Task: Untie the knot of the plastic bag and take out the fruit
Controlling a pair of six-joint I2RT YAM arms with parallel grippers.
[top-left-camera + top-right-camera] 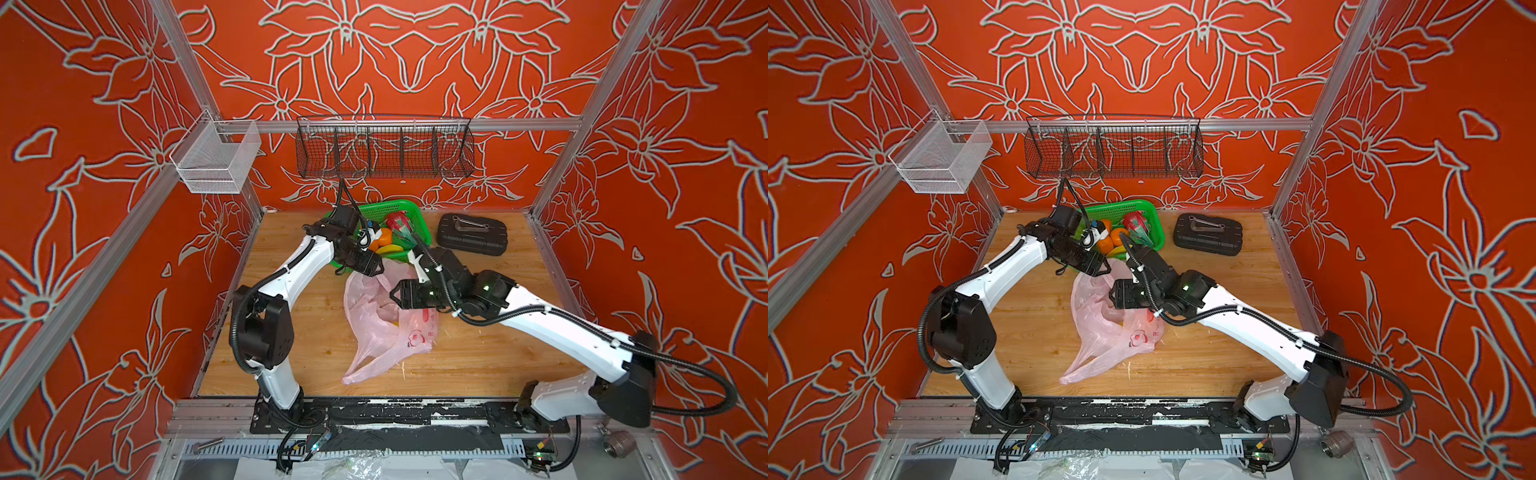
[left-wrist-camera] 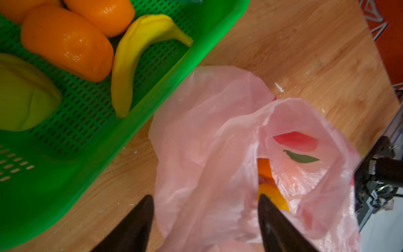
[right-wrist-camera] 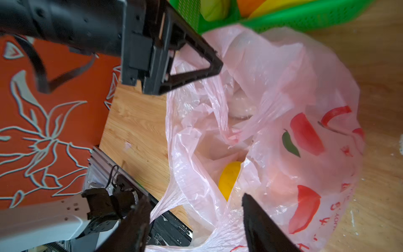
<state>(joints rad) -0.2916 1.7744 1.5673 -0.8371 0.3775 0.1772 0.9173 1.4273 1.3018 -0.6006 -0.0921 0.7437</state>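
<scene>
A: Start on the left. Your left hand (image 2: 205, 196) hangs at the far rim of the plastic bag (image 1: 382, 332), just beside the green basket (image 1: 399, 205). Its fingers are spread with a fold of pink film between them, and nothing is pinched.

B: Agreed. Close on the rim layer only, then lift it toward the basket so the mouth gapes wider.

A: The bag lies slumped mid-counter (image 1: 478, 353), mouth open, with nothing tied across it that I can see. A yellow fruit (image 3: 229, 179) sits deep inside, an orange piece (image 2: 265, 170) beside it.

B: Your right hand (image 3: 194, 198) hovers over the right side of the mouth. Its fingers are spread too, with film between them. I'd say hold that rim or reach for the yellow fruit, not both.

A: Go slowly. Thin film drags with the fingers and may wrap the fruit.

B: The oranges (image 2: 65, 43) and banana (image 2: 135, 56) already rest in the basket, so aim there.
</scene>
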